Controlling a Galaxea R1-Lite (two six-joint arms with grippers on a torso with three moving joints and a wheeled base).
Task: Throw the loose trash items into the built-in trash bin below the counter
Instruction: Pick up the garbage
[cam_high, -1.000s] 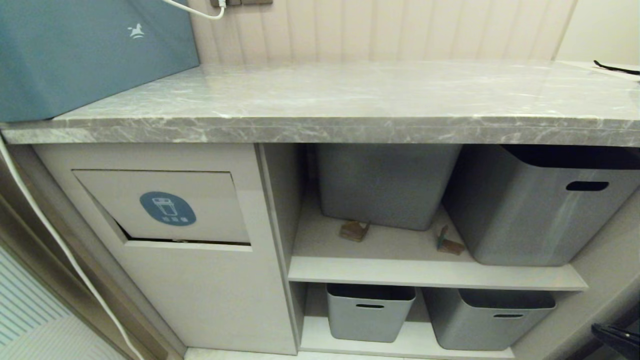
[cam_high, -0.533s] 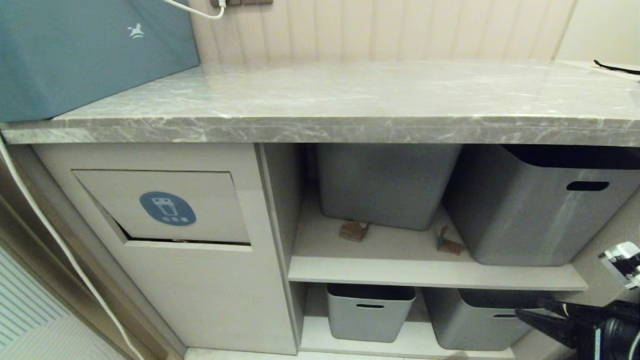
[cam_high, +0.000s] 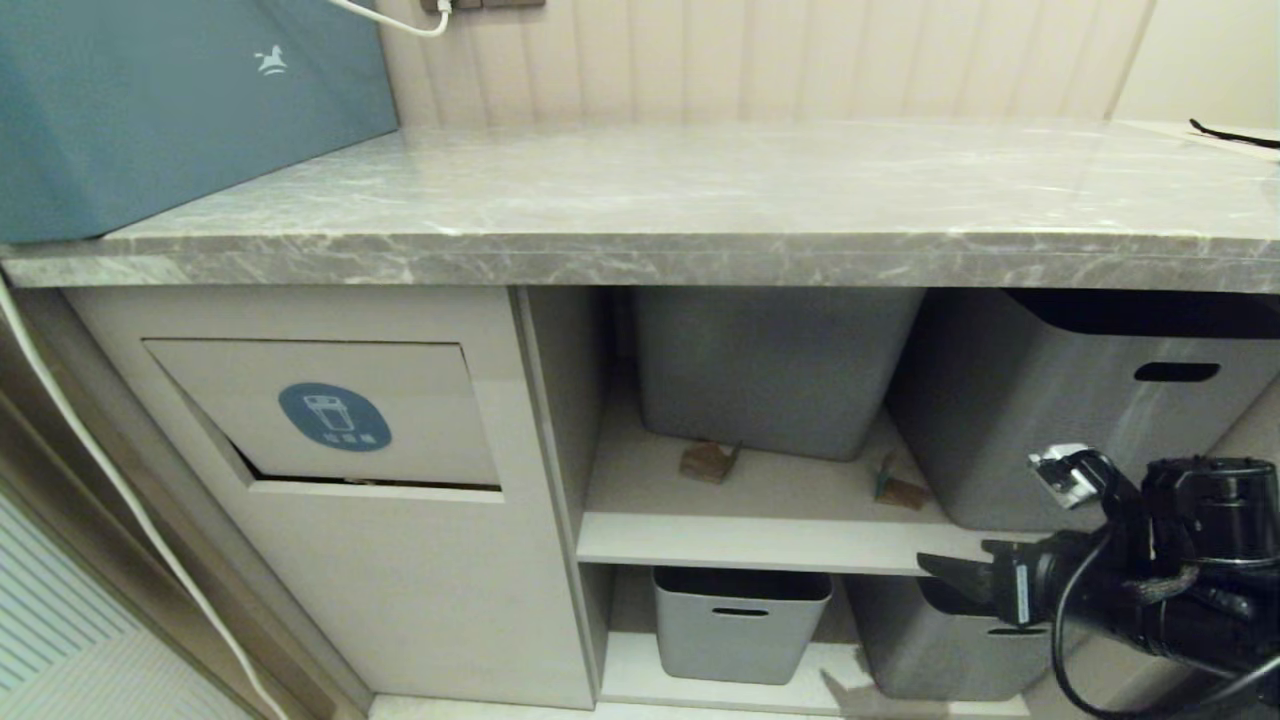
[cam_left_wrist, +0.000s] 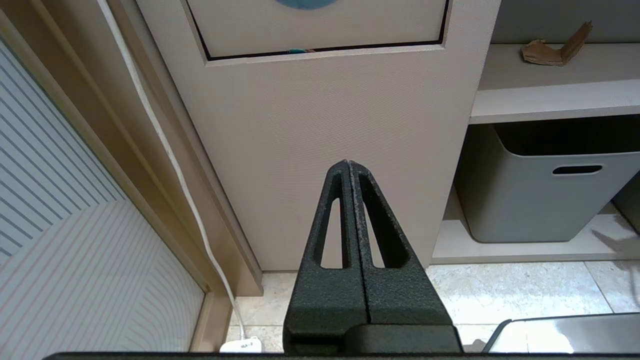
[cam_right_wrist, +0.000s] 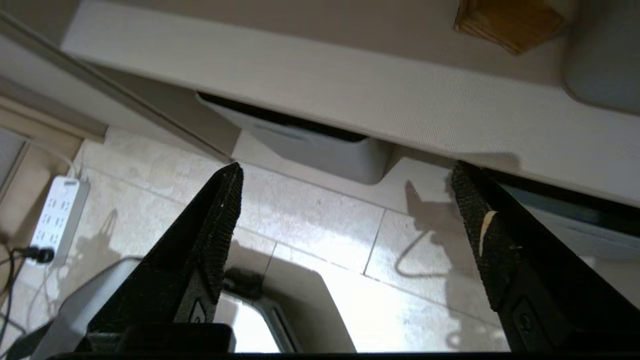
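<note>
Two brown cardboard scraps lie on the upper shelf, a folded chunk (cam_high: 708, 461) and one with a teal patch (cam_high: 898, 489). The folded chunk (cam_left_wrist: 550, 47) also shows in the left wrist view, and a scrap (cam_right_wrist: 510, 20) in the right wrist view. The trash bin flap (cam_high: 330, 415) with its blue sticker sits in the beige panel under the grey marble counter (cam_high: 700, 200). My right gripper (cam_high: 942, 572) hovers low in front of the shelf edge, right of and below the scraps. Seen from the wrist, this right gripper (cam_right_wrist: 345, 200) is open and empty. My left gripper (cam_left_wrist: 347, 162) is shut before the panel, below the flap.
Grey tubs stand on the upper shelf (cam_high: 770, 370) (cam_high: 1080, 420) and the lower shelf (cam_high: 738, 625). A teal box (cam_high: 180, 110) sits on the counter's left end. A white cable (cam_high: 120, 490) hangs left of the cabinet, and a power strip (cam_right_wrist: 60, 215) lies on the floor.
My right arm has come up from the lower right corner into the head view and swung left toward the shelf front. The scraps, flap and left gripper have not moved.
</note>
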